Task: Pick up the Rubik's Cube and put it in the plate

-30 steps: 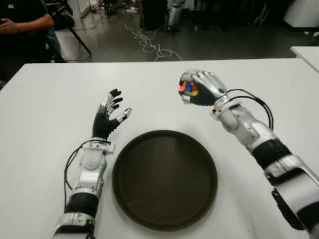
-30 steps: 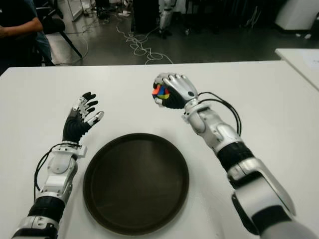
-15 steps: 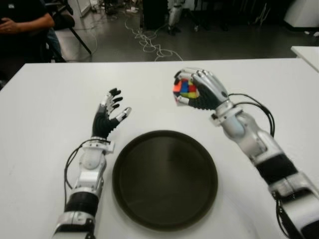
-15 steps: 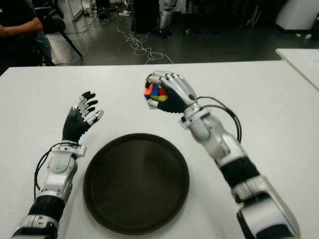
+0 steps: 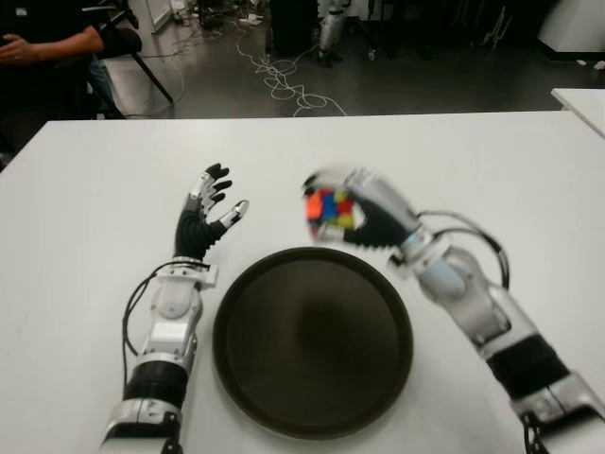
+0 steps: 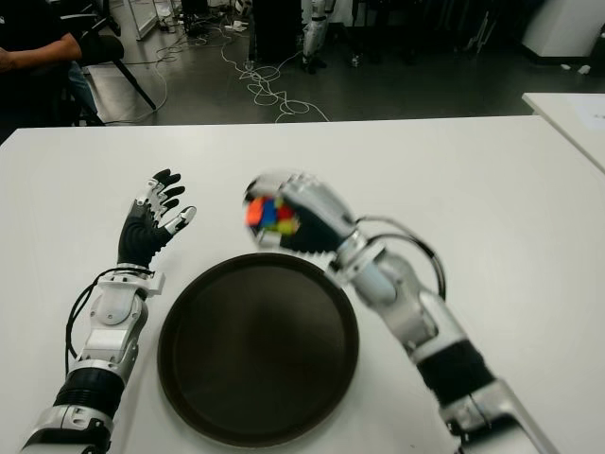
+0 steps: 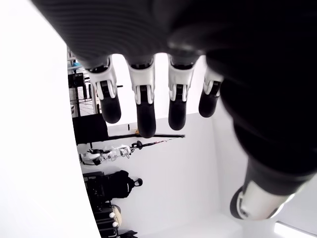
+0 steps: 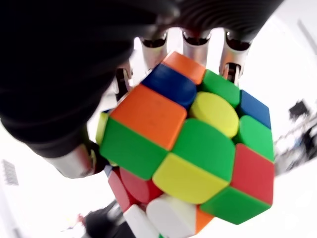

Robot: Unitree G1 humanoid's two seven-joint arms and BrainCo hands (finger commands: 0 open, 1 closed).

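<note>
Presently right hand (image 5: 364, 210), fingers wrapped around multicoloured scrambled Rubik's Cube (image 5: 328, 209), carries it above far rim of round dark brown plate (image 5: 312, 340), seemingly for a drop inside; left hand (image 5: 203, 222), fingers spread and empty, shows left of plate.

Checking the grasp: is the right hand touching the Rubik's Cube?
Touching. The right wrist view shows the right hand with fingers wrapped against the Rubik's Cube.

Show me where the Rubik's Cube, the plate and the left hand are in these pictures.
Rubik's Cube (image 8: 190, 148): right wrist view, on its green centre tile.
plate (image 5: 312, 416): left eye view, on its near rim.
left hand (image 5: 200, 225): left eye view, on its palm.
</note>
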